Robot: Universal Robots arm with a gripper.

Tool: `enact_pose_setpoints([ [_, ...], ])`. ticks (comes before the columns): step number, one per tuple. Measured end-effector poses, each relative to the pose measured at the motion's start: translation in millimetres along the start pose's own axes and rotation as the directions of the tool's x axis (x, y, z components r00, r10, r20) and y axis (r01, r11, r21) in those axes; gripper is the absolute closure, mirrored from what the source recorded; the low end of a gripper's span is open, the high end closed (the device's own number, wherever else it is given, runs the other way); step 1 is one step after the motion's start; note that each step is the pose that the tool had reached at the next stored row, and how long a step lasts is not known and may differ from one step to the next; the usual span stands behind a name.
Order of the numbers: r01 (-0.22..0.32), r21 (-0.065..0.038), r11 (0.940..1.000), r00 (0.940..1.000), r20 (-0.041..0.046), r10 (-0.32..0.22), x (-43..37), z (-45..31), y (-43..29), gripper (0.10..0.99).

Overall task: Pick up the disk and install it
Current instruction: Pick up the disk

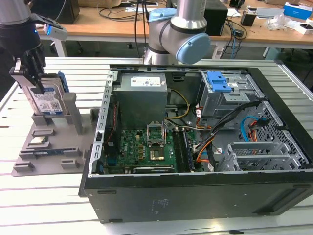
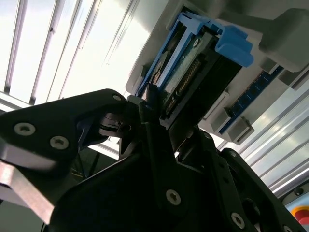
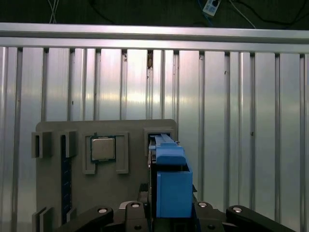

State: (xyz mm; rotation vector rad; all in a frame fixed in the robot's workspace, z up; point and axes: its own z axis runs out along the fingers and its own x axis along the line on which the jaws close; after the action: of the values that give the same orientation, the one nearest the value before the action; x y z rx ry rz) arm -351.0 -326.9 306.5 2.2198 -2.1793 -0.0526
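Disk (image 1: 46,100) upright in holder (image 1: 22,169), 9 o'clock of case (image 1: 195,188) in exterior view; end effector (image 1: 35,81) clamps its top edge. Prob. heavy, stiff, shock-sensitive: hold bracket (image 3: 171,188) sides.

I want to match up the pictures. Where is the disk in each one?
Exterior view: the disk stands upright in the grey holder at the exterior view's left, under the claw.
First wrist view: the disk is seen edge-on from above, standing in the grey holder.
Second wrist view: the disk is close up, end-on, in the grey holder.
Shared landmark: the grey holder.
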Motion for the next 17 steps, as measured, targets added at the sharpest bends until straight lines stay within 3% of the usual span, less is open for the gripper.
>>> enact_pose_setpoints([
  [5,0.000,0.000,1.0000,1.0000,0.0000,0.000,-0.4,-3.9,0.1,0.722],
  [17,0.000,0.000,1.0000,1.0000,0.0001,0.000,-1.6,-21.3,0.7,0.722],
])
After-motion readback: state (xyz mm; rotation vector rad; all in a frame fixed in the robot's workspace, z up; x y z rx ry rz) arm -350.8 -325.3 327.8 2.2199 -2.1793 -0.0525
